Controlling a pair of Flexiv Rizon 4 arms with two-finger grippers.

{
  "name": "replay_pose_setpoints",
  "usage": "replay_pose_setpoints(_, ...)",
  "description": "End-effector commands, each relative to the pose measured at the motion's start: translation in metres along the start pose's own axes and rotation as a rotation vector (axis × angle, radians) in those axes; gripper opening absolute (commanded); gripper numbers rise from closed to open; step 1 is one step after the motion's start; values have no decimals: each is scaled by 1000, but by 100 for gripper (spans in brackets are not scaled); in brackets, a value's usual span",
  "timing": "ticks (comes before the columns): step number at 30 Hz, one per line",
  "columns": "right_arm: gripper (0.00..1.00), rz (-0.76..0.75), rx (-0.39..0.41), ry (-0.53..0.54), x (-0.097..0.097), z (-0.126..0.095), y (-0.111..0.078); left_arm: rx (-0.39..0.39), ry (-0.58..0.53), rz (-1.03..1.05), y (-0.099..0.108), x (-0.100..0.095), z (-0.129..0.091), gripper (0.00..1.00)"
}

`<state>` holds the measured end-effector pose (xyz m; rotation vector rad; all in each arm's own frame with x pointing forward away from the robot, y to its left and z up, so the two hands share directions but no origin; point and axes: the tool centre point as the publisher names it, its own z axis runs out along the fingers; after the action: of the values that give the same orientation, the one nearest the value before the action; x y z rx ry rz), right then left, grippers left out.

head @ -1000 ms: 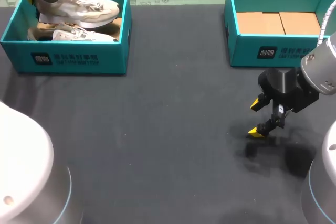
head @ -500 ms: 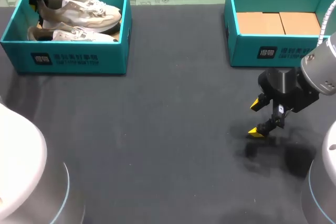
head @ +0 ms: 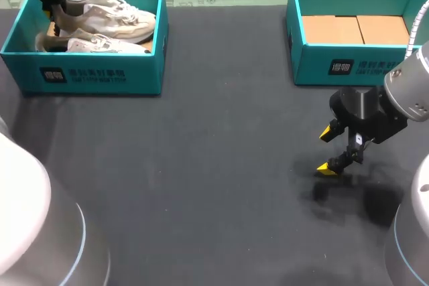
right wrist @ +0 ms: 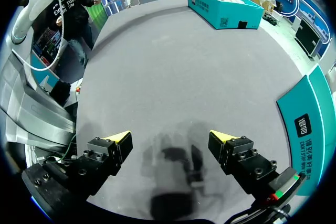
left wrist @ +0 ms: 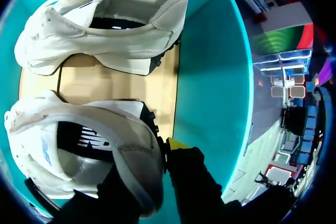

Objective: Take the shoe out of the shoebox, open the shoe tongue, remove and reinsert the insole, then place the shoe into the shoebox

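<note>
A white shoe (head: 112, 13) hangs tilted inside the left teal shoebox (head: 84, 75), over the box's far half. My left gripper (head: 55, 3) is shut on its heel. In the left wrist view the gripper (left wrist: 150, 154) pinches the heel collar of this shoe (left wrist: 63, 145), one finger inside and one yellow tip outside. A second white shoe (left wrist: 105, 30) lies on the cardboard floor ahead of it, seen in the head view along the box's near wall as a second shoe (head: 94, 45). My right gripper (head: 326, 151) hovers open and empty above the dark table, as the right wrist view's gripper (right wrist: 170, 140) shows.
A second teal box (head: 362, 65) with a cardboard bottom stands at the back right, its wall (right wrist: 310, 124) close beside my right gripper. The dark table mat (head: 214, 185) stretches between the boxes.
My left gripper has shifted slightly right and lowered the held shoe deeper into the left shoebox. The right arm has not moved.
</note>
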<state>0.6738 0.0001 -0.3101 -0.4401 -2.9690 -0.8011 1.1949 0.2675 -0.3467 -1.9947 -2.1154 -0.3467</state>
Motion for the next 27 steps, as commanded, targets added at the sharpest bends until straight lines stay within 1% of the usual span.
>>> replay_pose_setpoints(1,100,0,1,-2,1,0,0,16,-8,20,10,-1,6,0)
replay_pose_setpoints(7,100,0,1,-2,1,0,0,16,-47,71,8,-1,10,0)
replay_pose_setpoints(10,100,0,1,-2,1,0,0,21,-69,89,5,0,10,26)
replay_pose_setpoints(11,100,0,1,-2,1,0,0,19,-78,96,5,0,10,31)
replay_pose_setpoints(14,100,0,1,-2,1,0,0,15,-98,104,2,1,6,44)
replay_pose_setpoints(16,100,0,1,-2,1,0,0,16,-107,102,1,2,4,49)
replay_pose_setpoints(19,100,0,1,-2,1,0,0,23,-135,105,1,4,-3,52)
replay_pose_setpoints(21,100,0,1,-2,1,0,0,12,-151,105,1,5,-10,62)
replay_pose_setpoints(23,100,0,1,-2,1,0,0,8,-174,106,0,5,-18,69)
replay_pose_setpoints(24,100,0,1,-2,1,0,0,-5,-185,103,0,6,-24,80)
replay_pose_setpoints(26,100,0,1,-2,1,0,0,-14,-201,106,-2,5,-32,85)
replay_pose_setpoints(27,100,0,1,-2,1,0,0,-28,-209,105,-4,5,-40,95)
